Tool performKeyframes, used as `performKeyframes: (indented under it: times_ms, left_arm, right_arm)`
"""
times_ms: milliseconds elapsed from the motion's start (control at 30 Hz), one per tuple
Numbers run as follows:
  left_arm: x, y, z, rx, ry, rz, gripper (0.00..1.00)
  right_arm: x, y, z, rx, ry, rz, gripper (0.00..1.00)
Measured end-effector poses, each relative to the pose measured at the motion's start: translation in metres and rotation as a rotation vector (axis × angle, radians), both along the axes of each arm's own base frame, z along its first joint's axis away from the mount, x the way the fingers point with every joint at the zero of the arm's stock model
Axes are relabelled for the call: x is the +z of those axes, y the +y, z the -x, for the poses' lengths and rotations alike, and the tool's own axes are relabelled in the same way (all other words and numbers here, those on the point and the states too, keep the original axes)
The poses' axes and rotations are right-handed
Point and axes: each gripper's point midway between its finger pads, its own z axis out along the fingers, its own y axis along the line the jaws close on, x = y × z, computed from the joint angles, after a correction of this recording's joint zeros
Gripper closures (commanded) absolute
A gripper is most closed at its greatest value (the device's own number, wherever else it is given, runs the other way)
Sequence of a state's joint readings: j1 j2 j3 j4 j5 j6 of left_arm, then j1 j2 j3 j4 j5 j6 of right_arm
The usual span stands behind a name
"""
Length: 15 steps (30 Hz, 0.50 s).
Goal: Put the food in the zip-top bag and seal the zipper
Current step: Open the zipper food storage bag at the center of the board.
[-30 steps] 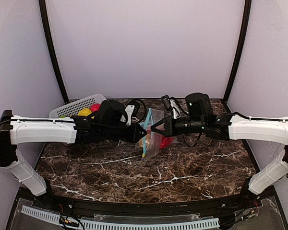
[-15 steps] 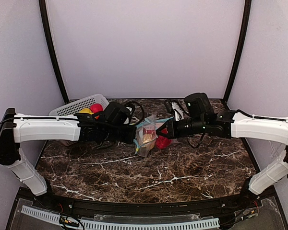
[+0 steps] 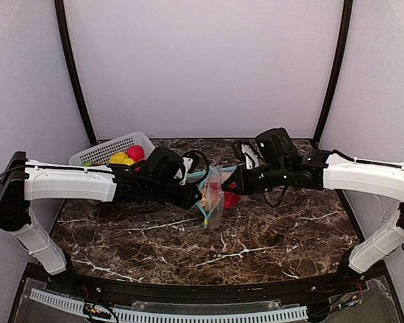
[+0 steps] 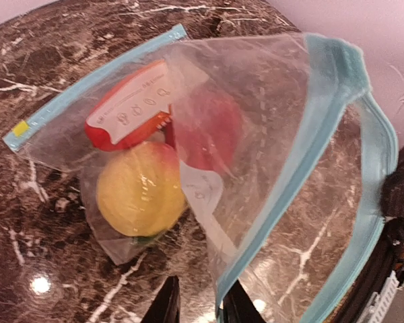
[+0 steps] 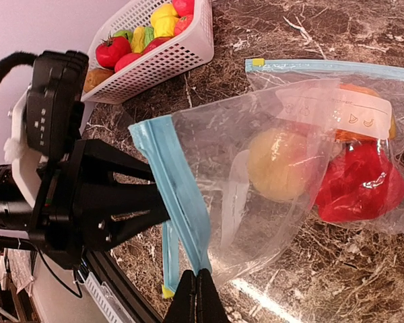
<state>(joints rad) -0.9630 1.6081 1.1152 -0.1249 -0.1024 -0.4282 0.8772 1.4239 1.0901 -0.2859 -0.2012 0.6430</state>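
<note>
Bag is held up over the surface between both arms, with food in another bag behind it. More food is in the basket beyond the bag's left side. Right claw is clamped on the zipper. Left claw is slightly apart, straddling the same zipper. The zipper's long axis runs claw to claw and the mouth is unsealed.

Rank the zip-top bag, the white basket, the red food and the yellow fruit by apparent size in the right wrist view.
1. zip-top bag.
2. white basket, though it sits farther from the camera.
3. red food and yellow fruit, both inside the other bag: near alike, so unranked.
</note>
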Motion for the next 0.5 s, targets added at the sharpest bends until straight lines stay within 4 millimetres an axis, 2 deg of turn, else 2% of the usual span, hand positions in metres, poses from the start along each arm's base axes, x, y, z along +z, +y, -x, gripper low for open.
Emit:
performKeyframes:
  times_ms: [100,167,300,367,500]
  left_arm:
    - [-0.002,-0.013,0.014,-0.083,0.050,0.066,0.61]
    - [-0.004,-0.019,0.023,-0.128,0.076,0.103,0.45]
    - [-0.003,-0.022,0.044,-0.204,0.126,0.162,0.29]
    - [0.007,-0.020,0.051,-0.232,0.129,0.193,0.26]
    - [0.042,-0.016,0.060,-0.277,0.105,0.266,0.24]
  right_arm:
    - [-0.003,0.002,-0.003,-0.016,0.020,0.003,1.00]
    - [-0.007,0.003,-0.004,-0.023,0.034,0.010,1.00]
    - [-0.015,0.005,-0.008,-0.043,0.059,0.025,1.00]
    - [-0.018,0.006,-0.010,-0.049,0.064,0.031,1.00]
    - [-0.022,0.009,-0.012,-0.060,0.078,0.036,1.00]
